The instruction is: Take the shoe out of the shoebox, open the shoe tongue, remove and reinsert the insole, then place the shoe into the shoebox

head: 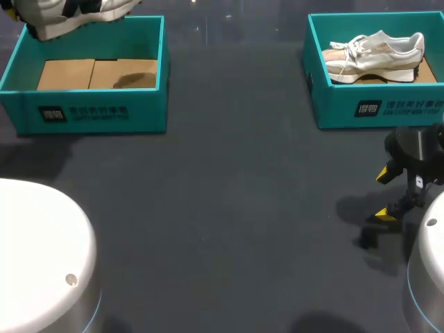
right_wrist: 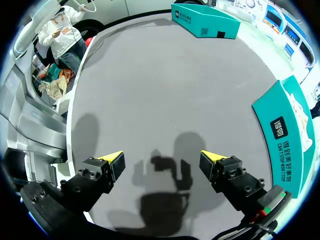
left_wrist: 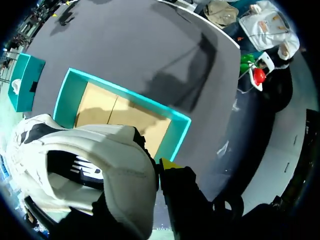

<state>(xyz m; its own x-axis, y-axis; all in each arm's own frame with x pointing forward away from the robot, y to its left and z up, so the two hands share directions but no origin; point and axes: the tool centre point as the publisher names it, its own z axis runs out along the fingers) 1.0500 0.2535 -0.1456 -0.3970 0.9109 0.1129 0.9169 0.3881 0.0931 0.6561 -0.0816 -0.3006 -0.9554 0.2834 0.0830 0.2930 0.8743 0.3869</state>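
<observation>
Our left gripper [left_wrist: 160,170] pinches the white shoe [left_wrist: 100,160] above the left shoebox [left_wrist: 67,95]; our right gripper [right_wrist: 161,157] hangs spread over the table [right_wrist: 165,75].

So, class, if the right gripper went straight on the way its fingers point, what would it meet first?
Most likely the bare table: the right gripper points down at it, open, its shadow lying just ahead. The teal shoebox sits off to one side, outside that line.

The held shoe [head: 62,21], cut off in the head view, hides one finger of the left tool [left_wrist: 145,185].
</observation>
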